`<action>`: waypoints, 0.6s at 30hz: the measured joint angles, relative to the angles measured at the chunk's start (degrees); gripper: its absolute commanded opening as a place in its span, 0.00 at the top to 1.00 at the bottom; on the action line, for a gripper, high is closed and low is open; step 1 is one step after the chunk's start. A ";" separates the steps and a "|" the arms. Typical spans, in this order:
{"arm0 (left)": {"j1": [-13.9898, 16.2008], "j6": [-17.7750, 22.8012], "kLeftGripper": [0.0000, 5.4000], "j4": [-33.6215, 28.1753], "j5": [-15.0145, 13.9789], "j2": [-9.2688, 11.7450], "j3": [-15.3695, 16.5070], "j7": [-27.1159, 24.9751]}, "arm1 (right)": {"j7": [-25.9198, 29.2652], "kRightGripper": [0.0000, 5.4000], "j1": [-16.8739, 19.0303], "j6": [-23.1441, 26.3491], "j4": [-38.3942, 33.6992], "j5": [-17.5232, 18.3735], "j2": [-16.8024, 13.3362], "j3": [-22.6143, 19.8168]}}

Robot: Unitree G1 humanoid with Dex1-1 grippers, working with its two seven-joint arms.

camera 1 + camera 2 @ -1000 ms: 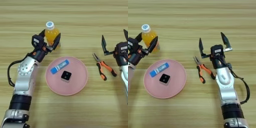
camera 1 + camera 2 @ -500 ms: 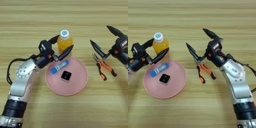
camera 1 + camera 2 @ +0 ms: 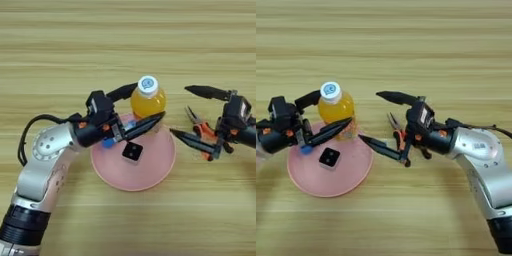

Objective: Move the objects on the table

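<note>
A clear bottle of orange drink (image 3: pixel 148 102) with a white cap sits between the fingers of my left gripper (image 3: pixel 149 101), which is shut on it at the far rim of the pink plate (image 3: pixel 152 172). In the right eye view the same bottle (image 3: pixel 336 108) shows over the plate's far edge. My right gripper (image 3: pixel 368 115) is open wide, its fingers pointing left, with nothing between them. Just behind it on the table (image 3: pixel 125 40) lie the orange-and-black pliers (image 3: pixel 398 131), partly hidden by its lower finger.
On the pink plate (image 3: pixel 348 175) lies a small black square thing (image 3: pixel 329 157). A blue thing (image 3: pixel 107 144) on the plate is mostly hidden under my left gripper. My right forearm (image 3: pixel 481 150) reaches in from the lower right.
My left gripper has carried the bottle rightwards to the plate's far rim. My right gripper has swung left and turned, its open fingers now pointing toward the plate over the pliers.
</note>
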 measured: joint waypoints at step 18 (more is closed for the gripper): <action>0.50 7.51 0.34 -2.02 -1.70 4.37 -5.63 -7.72 | 4.28 0.00 -0.73 2.44 -0.13 -1.90 0.74 6.91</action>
